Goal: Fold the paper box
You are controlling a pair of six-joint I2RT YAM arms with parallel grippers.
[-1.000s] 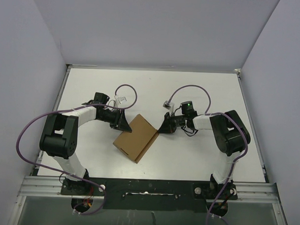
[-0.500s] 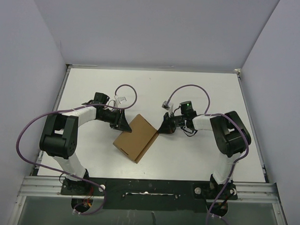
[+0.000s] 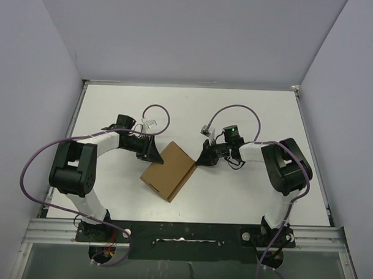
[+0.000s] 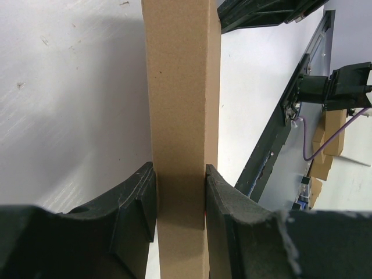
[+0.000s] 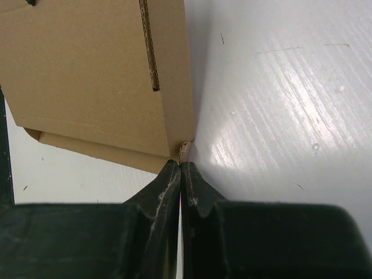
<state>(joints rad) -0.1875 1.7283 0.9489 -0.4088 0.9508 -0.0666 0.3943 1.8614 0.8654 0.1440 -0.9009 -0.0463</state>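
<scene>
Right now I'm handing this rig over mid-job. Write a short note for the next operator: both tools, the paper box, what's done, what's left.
Left tool: shut on the paper box, clamped across its narrow side.
Right tool: shut, tips at the box's opposite corner; I cannot tell whether it pinches any card.
Box: is held tilted between the arms, as a slim rectangle.
Done: the main body looks folded.
Left: at the right tool's end a lower layer sticks out under the top panel, so the closing probably needs finishing before release.

A white table sits enclosed by plain pale lavender walls under even light.
</scene>
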